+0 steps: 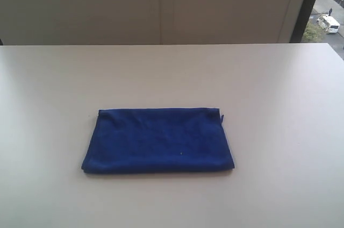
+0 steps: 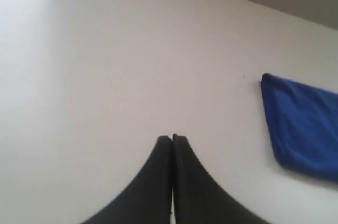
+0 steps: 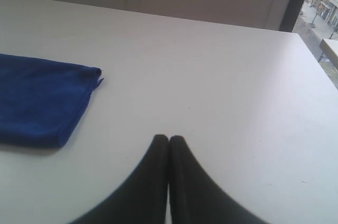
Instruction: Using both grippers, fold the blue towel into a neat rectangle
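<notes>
Lying flat near the middle of the table (image 1: 279, 93), the blue towel (image 1: 157, 141) already reads as a tidy rectangle, with both claws well clear of it. Your left claw (image 2: 172, 138) is pinched fully closed and holds nothing. Your right claw (image 3: 168, 138) is the same, its tips pressed together over bare tabletop.

The likely risk from here is undoing good work. Reach in with closed tips and you would shove the cloth rather than pinch it, bunching the layers or skewing the edges. A grab at only the top layer could peel the fold open. The loose thread (image 3: 100, 81) at one corner could also snag a finger and drag that corner out of line.

The exterior camera gives you the whole towel and all four edges, but neither arm. Each wrist camera shows its own shut claw and just one end of the towel, off to the side. The right wrist picture shows the towel's thick edge and the stray thread most plainly.
</notes>
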